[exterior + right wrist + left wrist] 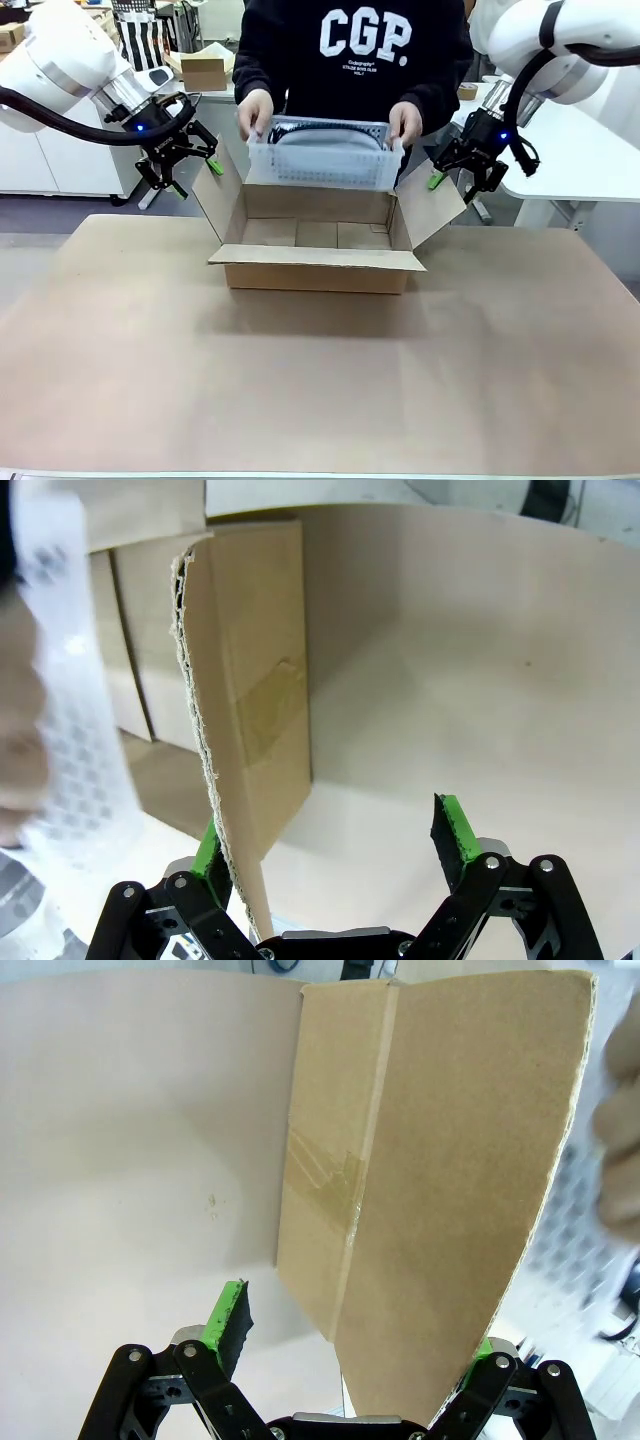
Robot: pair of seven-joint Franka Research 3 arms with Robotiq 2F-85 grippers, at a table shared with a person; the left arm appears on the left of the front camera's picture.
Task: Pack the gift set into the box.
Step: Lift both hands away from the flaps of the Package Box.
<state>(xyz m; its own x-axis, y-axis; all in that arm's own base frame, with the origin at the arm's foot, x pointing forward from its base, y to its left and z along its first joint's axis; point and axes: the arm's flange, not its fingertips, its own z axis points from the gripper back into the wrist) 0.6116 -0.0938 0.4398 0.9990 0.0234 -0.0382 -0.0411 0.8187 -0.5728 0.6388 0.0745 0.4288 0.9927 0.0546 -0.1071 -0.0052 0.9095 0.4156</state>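
Front view: an open brown cardboard box (315, 272) sits mid-worktop (320, 390) with all four flaps spread outward. At the far side a person holds the gift set (325, 160), a pale grey perforated tray, in the air just above the box's far edge. One hand (256, 112) grips its picture-left end and the other hand (405, 122) its picture-right end. A dark rounded shape shows through the tray wall; the rest of its contents cannot be made out. The left gripper (197, 178) sits at the outer edge of the left flap (215, 198). The right gripper (457, 185) sits at the outer edge of the right flap (432, 205). From this view, contact with the card cannot be judged.

Left wrist view shows what the front view does not. This gripper's jaws stand wide, and the left flap rises between them. The flap's edge lies close against one green pad (487, 1352) and well apart from the opposite pad (228, 1320). Clear tape (322, 1175) crosses the box's side wall, and the tray's perforated wall blurs past at picture right.

Right wrist view mirrors this: jaws wide, with the right flap's raw corrugated edge running between them. The edge passes just beside the near pad (208, 845), and the far pad (455, 830) stands clear of it. The tray shows blurred at picture left.
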